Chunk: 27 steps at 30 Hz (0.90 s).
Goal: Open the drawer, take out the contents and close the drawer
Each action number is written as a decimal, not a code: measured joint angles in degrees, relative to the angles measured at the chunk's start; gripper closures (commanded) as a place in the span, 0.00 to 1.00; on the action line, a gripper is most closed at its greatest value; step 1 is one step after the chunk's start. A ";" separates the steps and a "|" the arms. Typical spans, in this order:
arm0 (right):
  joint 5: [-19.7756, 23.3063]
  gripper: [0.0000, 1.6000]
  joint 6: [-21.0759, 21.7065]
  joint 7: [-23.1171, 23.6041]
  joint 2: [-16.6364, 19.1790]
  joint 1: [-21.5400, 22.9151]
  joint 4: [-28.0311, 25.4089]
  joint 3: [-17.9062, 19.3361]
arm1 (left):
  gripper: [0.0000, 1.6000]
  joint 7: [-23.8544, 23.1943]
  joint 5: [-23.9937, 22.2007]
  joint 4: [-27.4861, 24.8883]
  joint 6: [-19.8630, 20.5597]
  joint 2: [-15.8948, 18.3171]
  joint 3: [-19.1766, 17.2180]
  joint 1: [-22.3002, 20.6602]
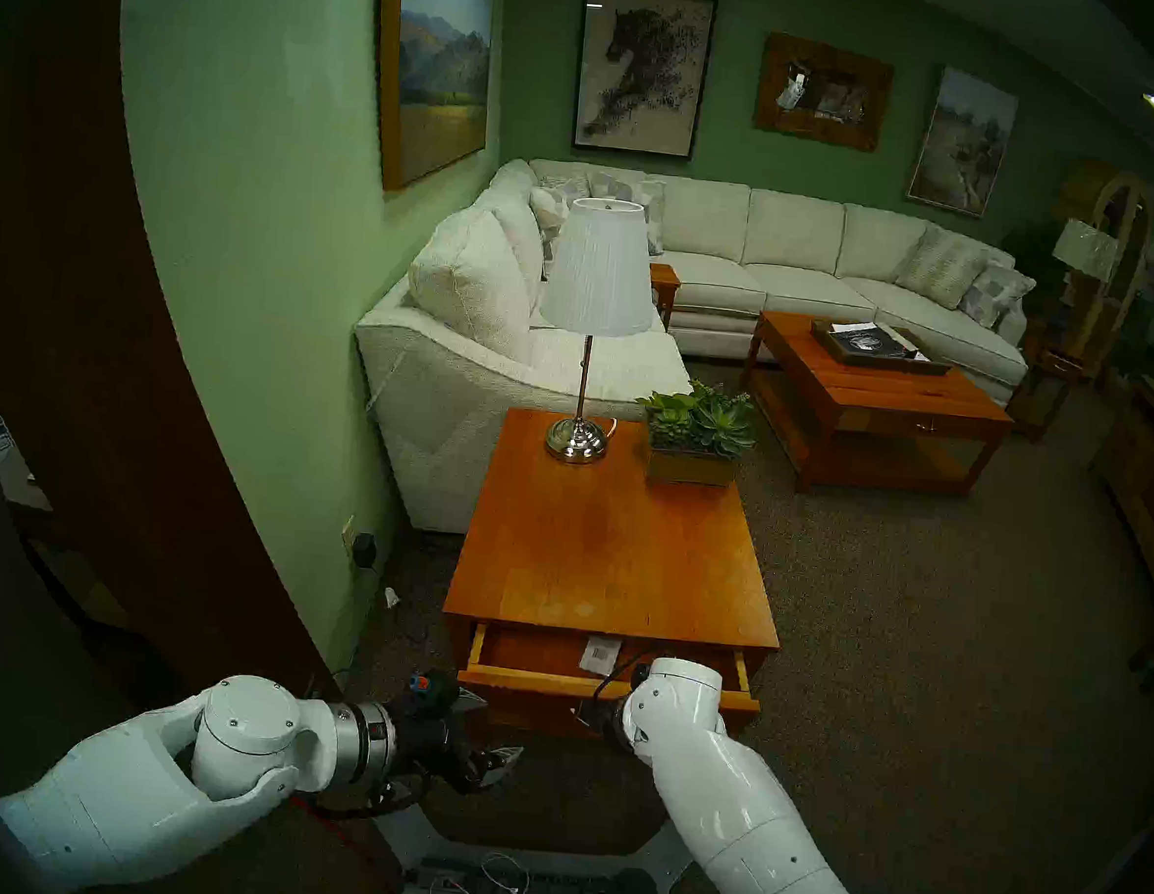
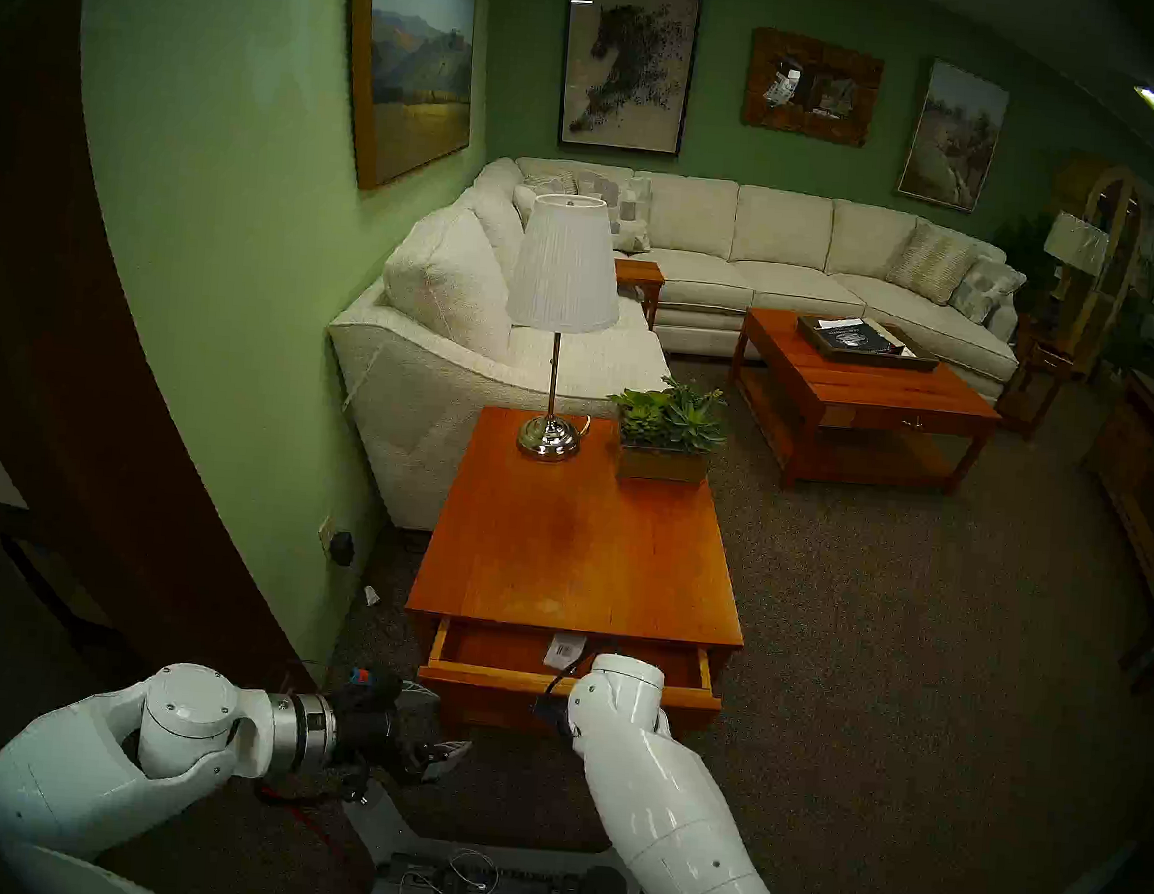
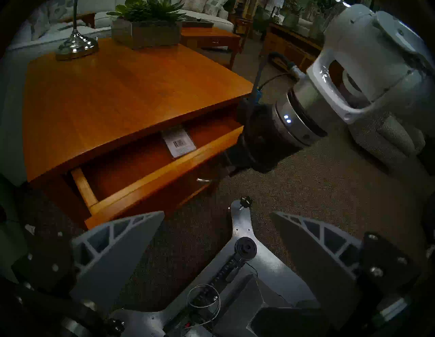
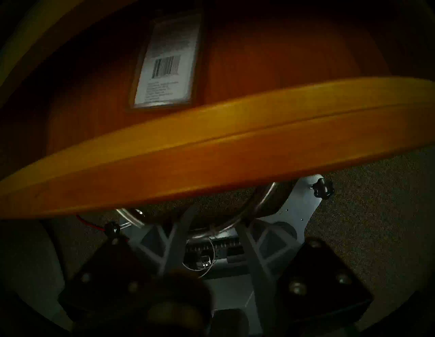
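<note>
The lamp table's orange-brown drawer (image 1: 531, 679) stands partly pulled out. The clear packet with a white barcode label (image 1: 599, 654) lies flat on the drawer floor near the middle; it also shows in the left wrist view (image 3: 180, 142) and the right wrist view (image 4: 167, 63). My right gripper (image 4: 214, 218) is at the drawer front, its fingers closed around the brass bail handle (image 4: 263, 200); its fingertips are hidden under the front board. My left gripper (image 1: 497, 727) hangs open and empty, low beside the drawer's left front corner.
A lamp (image 1: 592, 342) and a succulent planter (image 1: 694, 437) stand at the back of the table top (image 1: 615, 548). A white sofa (image 1: 457, 373) and green wall lie left. A coffee table (image 1: 870, 402) stands far right. My base (image 3: 244, 249) is below the drawer.
</note>
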 measured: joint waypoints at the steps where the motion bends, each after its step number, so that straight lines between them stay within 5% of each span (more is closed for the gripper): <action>1: 0.07 0.49 0.15 -0.19 0.37 -0.86 -0.98 -0.09 | 0.00 0.00 0.00 0.00 0.00 0.00 0.00 0.00; 11: -1.63 0.42 1.27 -1.91 3.31 -4.69 -7.57 -2.02 | 0.00 0.00 0.00 0.07 0.00 -0.01 0.01 0.00; 27: -2.34 0.38 3.38 -2.87 5.47 -5.02 -16.89 -3.06 | 0.00 0.00 -0.01 0.40 0.00 -0.05 0.07 -0.01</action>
